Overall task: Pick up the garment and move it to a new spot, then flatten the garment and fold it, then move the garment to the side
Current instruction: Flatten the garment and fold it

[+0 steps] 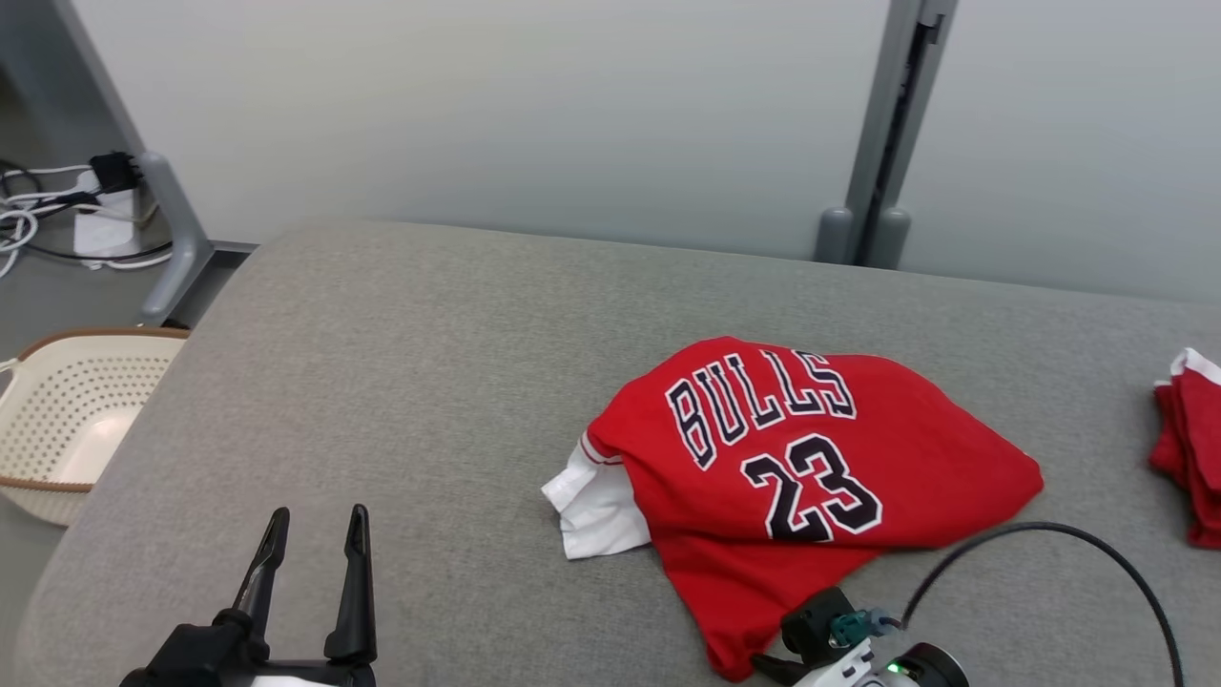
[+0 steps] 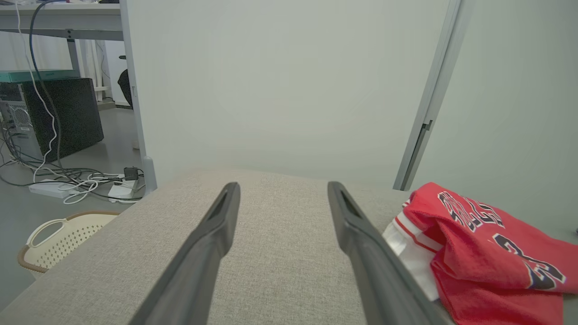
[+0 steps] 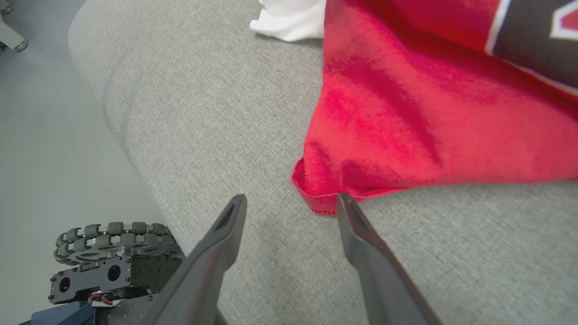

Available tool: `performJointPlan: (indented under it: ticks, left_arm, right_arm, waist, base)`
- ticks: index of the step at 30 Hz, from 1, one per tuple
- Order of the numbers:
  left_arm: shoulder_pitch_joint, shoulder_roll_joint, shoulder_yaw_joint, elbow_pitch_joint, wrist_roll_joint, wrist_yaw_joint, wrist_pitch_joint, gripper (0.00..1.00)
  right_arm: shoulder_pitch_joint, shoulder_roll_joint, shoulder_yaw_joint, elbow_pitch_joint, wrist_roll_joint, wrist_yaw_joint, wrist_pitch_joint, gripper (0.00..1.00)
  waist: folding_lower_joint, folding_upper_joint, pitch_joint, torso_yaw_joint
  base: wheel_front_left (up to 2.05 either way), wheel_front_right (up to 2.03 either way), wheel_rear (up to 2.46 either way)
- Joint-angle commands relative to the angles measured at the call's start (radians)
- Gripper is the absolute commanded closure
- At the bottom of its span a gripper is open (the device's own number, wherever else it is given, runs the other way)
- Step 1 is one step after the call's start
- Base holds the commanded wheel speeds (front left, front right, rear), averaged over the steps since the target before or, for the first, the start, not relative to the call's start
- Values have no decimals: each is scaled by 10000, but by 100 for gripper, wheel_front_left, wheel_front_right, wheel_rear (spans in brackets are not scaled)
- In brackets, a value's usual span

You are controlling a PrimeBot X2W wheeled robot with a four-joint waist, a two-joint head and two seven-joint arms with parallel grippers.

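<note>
Left end effector (image 2: 283,185), right end effector (image 3: 291,197) agape

Centre of the frame: a bright red garment (image 1: 792,477) lettered "BULLS" and "23" in black outlined white, white with thin red stripes at its left edge. The cushion (image 1: 401,382) is flecked grey weave. Far left, a cream perforated basket (image 1: 67,410) rimmed in brown. Lower left, my left gripper (image 1: 318,515), black

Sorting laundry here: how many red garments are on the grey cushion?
2. The jersey lies crumpled near the middle; another red garment sits at the far right, cut off by the picture's edge. Others may lie out of view.
</note>
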Motion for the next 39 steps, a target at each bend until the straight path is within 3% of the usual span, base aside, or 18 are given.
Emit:
performJointPlan:
  ticks: [1,11,12,14,15,19,25,30,39]
  left_arm:
    - [-167,0,20,18,-24,-33,0,0]
    - [-302,-99,122,184,-69,-173,0,0]
    - [-314,-112,142,196,-72,-186,0,0]
    - [-316,-131,210,226,-75,-205,0,0]
    - [-318,-139,247,242,-78,-198,0,0]
    - [-365,-161,336,303,-56,-257,1,0]
    - [-319,-211,460,327,-18,-323,0,0]
    - [-266,-250,601,302,-19,-392,0,0]
    - [-447,-303,707,388,52,-560,0,0]
  right_arm:
    - [-100,-36,-3,133,-19,3,84,0]
    - [-450,409,-241,1730,-695,0,522,0]
    - [-493,455,-253,1839,-733,0,533,16]
    - [-570,531,-316,1998,-832,0,416,89]
    - [-615,569,-306,2033,-887,1,308,100]
    - [-893,559,-336,1955,-961,3,-125,100]
    - [-1216,-69,-952,1397,-1192,1,-606,100]
    - [-1094,-941,-2065,606,-1558,1,-438,100]
    - [-222,-1869,-4316,-962,-2185,1,192,100]
  waist:
    - [0,0,3,162]
    - [0,0,202,484]
    - [0,0,233,481]
    - [0,0,275,441]
    - [0,0,295,398]
    - [0,0,298,86]
    - [0,0,174,-753]
    - [0,0,164,-1558]
    - [0,0,291,-2496]
  base:
    - [0,0,0]
    - [0,0,0]
    - [0,0,0]
    - [0,0,0]
    - [0,0,0]
    - [0,0,0]
    - [0,0,0]
    - [0,0,0]
    - [0,0,0]
